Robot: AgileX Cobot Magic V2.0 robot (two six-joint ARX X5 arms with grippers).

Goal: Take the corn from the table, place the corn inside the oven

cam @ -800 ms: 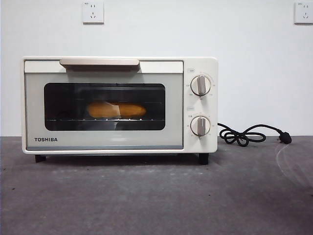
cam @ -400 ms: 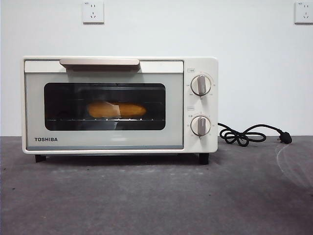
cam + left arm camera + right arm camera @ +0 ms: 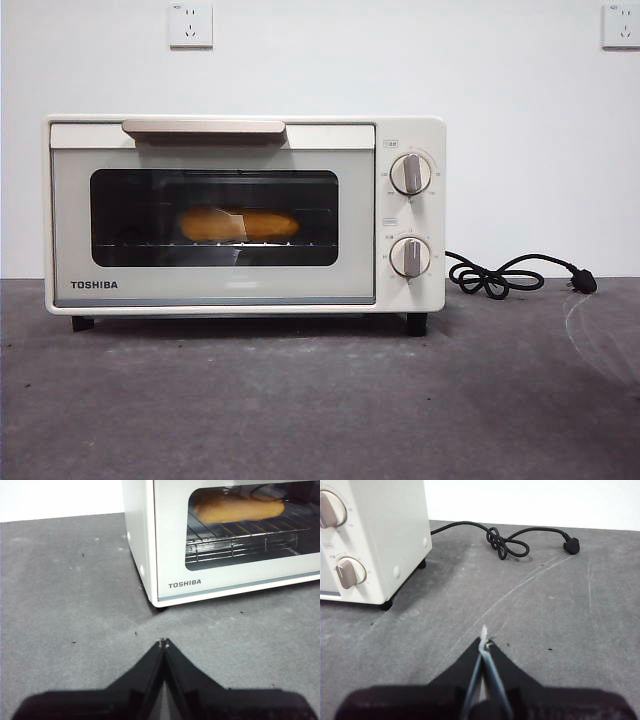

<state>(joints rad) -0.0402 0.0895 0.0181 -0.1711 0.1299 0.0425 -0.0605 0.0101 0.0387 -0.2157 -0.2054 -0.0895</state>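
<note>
A bare test bench in a lab or robot workspace, not a home kitchen: a rough dark grey matte table (image 3: 320,400), a plain white wall (image 3: 400,60) with two white wall sockets (image 3: 190,25), and a lone cream-white TOSHIBA toaster oven (image 3: 245,215), its black cord (image 3: 505,542) lying unplugged ahead of the right gripper (image 3: 483,642).

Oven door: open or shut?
Shut. The oven door sits flush with the front, handle up top; the corn shows behind the glass, on the rack.

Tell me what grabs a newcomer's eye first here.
The cream-white boxy TOSHIBA toaster oven stands on the dark grey matte table, door shut, with the glossy yellow-orange corn cob lying on its rack behind the glass. A knotted black power cord lies unplugged beside it.
</note>
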